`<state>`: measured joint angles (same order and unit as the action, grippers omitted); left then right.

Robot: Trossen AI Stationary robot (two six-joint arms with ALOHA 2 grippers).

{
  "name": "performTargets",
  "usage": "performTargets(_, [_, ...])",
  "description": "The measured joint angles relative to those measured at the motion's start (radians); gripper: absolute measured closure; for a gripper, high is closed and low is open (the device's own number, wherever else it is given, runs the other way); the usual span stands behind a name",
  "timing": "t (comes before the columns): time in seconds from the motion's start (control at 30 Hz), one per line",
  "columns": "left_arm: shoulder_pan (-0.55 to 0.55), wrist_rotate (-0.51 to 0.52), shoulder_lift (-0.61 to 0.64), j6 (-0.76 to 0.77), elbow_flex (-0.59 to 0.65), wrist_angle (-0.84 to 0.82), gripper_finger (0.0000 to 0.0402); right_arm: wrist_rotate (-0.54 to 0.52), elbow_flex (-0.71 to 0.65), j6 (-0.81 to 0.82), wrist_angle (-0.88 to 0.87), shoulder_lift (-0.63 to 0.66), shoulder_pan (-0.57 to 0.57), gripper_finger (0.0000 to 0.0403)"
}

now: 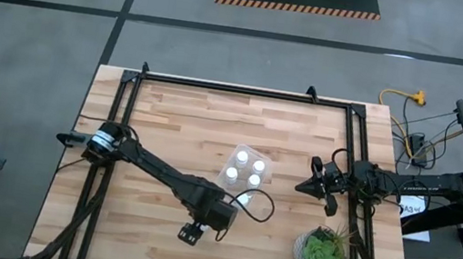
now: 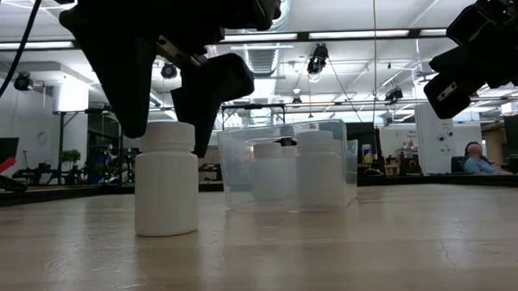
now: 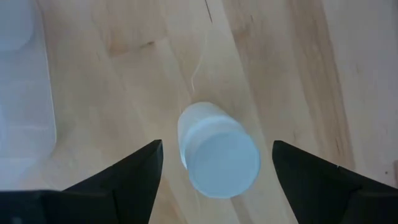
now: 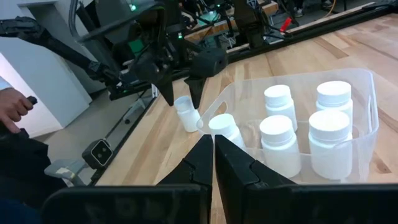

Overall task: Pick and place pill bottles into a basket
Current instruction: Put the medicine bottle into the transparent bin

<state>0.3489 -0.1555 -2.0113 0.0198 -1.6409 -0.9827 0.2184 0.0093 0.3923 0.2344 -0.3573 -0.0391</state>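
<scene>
Left gripper (image 3: 211, 180) is hovering lower centre, fingers wide, straddling the last upright bottle (image 3: 217, 152) directly beneath; basket (image 1: 257, 156) sits just above. Right gripper (image 1: 320, 181) is idling closed.

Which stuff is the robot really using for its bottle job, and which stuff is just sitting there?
For the job:
- loose pill bottle on the table
- pill bottles in the basket
- clear basket
- left gripper, open around the loose bottle
- right gripper, shut, waiting near the table's right edge

Just sitting there:
- potted plant
- yellow cable on the floor
</scene>
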Motion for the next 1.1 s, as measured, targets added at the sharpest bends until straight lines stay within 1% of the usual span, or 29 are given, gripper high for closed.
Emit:
performTargets(0.17, [0.000, 0.000, 0.000, 0.000, 0.000, 0.006, 0.0119, 0.000, 0.000, 0.000, 0.000, 0.000, 0.000, 0.0394])
performTargets(0.3, [0.000, -0.001, 0.001, 0.000, 0.012, 0.007, 0.0139, 0.000, 0.000, 0.000, 0.000, 0.000, 0.000, 0.0394])
performTargets(0.43, [0.000, -0.016, 0.001, 0.000, 0.028, 0.005, 0.0180, 0.000, 0.000, 0.000, 0.000, 0.000, 0.000, 0.0394])
performTargets(0.6, [-0.001, -0.019, 0.002, 0.001, 0.018, 0.007, 0.0254, 0.000, 0.000, 0.000, 0.000, 0.000, 0.000, 0.0394])
performTargets(0.63, [-0.003, -0.019, 0.002, 0.002, 0.015, 0.008, 0.0263, 0.000, 0.000, 0.000, 0.000, 0.000, 0.000, 0.0394])
performTargets(0.83, [-0.015, -0.018, 0.002, 0.005, -0.006, 0.004, 0.0263, -0.001, 0.000, 0.000, 0.000, 0.000, 0.000, 0.0394])
performTargets(0.97, [-0.033, -0.019, 0.003, 0.051, -0.028, -0.008, 0.0263, -0.001, 0.000, 0.000, 0.000, 0.000, 0.000, 0.0394])
performTargets(1.1, [-0.055, -0.009, 0.004, 0.052, -0.077, -0.069, 0.0263, 0.000, 0.000, 0.000, 0.000, 0.000, 0.000, 0.0394])
